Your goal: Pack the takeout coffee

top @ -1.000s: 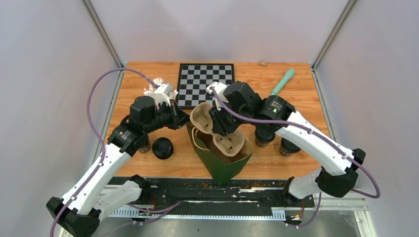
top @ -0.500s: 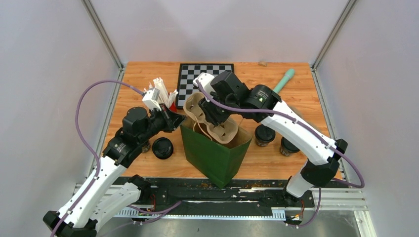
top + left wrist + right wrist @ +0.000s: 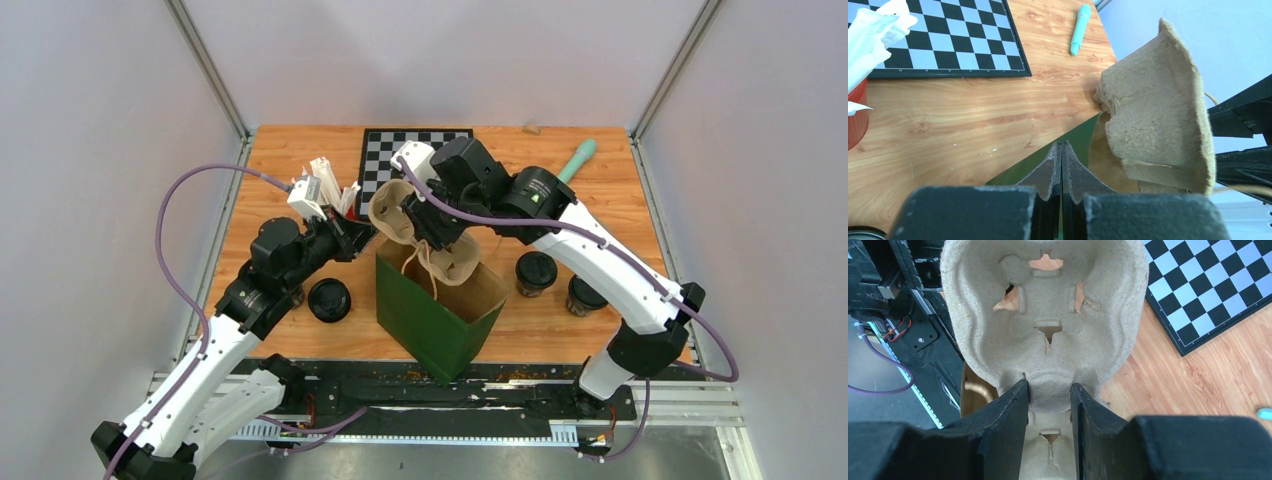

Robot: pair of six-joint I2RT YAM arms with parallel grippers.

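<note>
**Seating the carrier in the bag**

Gripping the moulded brown pulp cup carrier (image 3: 1048, 315) by its central ridge with the right claw (image 3: 1048, 390), jaws part-way closed and pressed against the pulp on both sides. Hanging tilted, lower end just inside the mouth of the green paper bag (image 3: 430, 320) at centre frame. Holding the left claw just beside the bag's upper-left rim, shut on nothing.

Nothing packed yet, by the look of it. Standing on the wooden counter (image 3: 620, 170), outside the bag: the small dark coffee cups with black plastic lids (image 3: 328, 299), one just left of the bag, two to its right.

To do this step well:
- Turn the carrier so its long side runs along the bag's opening.
- Feed the lower end in first, then level out on the way down.
- Draw the rim outward with the left claw to widen the mouth, but gently, since a hard pull probably tips the bag.
- Descend slowly, so no pulp edge snags the paper.
- Let go only once seated flat on the bottom, cup wells facing up.
</note>
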